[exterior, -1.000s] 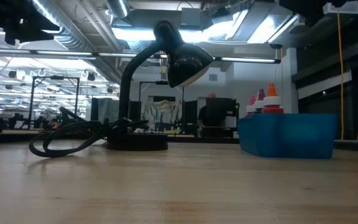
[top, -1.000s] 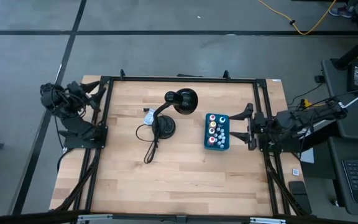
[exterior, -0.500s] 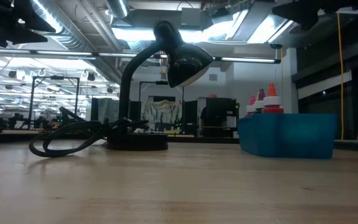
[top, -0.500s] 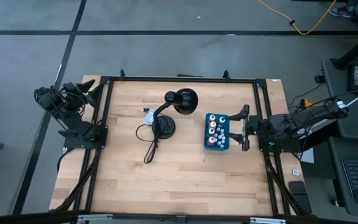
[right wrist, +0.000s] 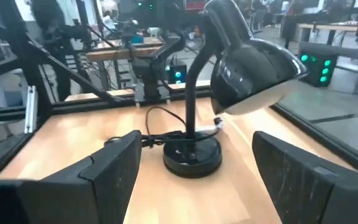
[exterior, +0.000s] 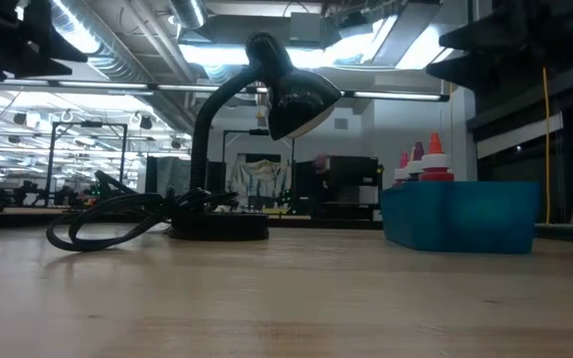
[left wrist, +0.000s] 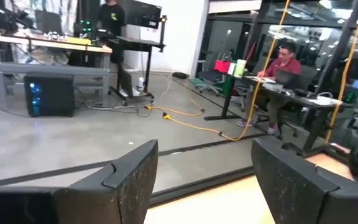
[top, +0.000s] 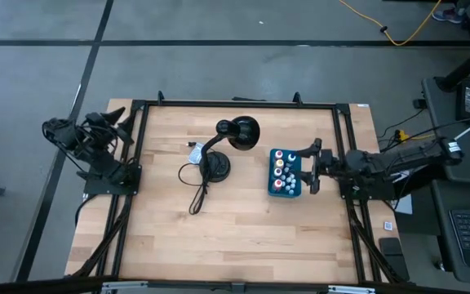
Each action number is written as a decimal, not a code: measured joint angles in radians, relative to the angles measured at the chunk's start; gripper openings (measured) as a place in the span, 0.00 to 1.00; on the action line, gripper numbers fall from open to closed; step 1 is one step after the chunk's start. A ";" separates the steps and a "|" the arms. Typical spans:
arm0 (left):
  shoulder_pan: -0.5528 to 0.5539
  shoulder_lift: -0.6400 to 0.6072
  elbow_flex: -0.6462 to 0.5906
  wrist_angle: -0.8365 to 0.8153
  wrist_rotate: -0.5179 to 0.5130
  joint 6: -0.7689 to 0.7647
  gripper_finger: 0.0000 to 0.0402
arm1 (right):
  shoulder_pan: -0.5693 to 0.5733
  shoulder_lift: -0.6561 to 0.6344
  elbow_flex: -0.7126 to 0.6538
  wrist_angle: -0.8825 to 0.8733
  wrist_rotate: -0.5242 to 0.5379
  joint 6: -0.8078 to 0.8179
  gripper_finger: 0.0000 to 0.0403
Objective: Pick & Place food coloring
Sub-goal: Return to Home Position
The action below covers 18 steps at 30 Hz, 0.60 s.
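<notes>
Several food coloring bottles (top: pixel 282 171) stand upright in a teal box (top: pixel 272 193) right of the table's middle. In the low view their red and pink caps (exterior: pixel 421 159) stick up over the box wall (exterior: pixel 461 214). My right gripper (top: pixel 309 169) hovers open at the box's right side, pointing level toward the table's left; its wrist view shows open fingers (right wrist: pixel 196 140) and no bottles. My left gripper (top: pixel 108 124) stands open (left wrist: pixel 204 149) off the table's far left corner, pointing away from the bottles.
A black desk lamp (top: pixel 227 143) stands left of the box, its head (right wrist: pixel 253 62) bent over, and its cord (top: pixel 194 192) trails toward the near edge. A black frame (top: pixel 235 104) borders the table. Bare wood lies along the near half.
My right gripper has come down and moved toward the table's left, closing on the teal box's right side; its fingers stay open. My left arm has swung a little at its corner. The bottles, box and lamp have not moved.
</notes>
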 joint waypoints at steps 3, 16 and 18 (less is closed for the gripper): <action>-0.030 0.000 -0.006 0.000 -0.001 -0.012 0.62 | -0.045 0.004 -0.003 0.002 -0.065 0.023 0.76; -0.157 0.000 0.009 0.001 -0.002 0.053 0.62 | -0.125 0.082 -0.002 0.062 -0.169 0.022 0.76; -0.147 -0.002 0.011 0.001 -0.002 0.051 0.62 | -0.134 0.092 -0.002 0.075 -0.169 0.022 0.76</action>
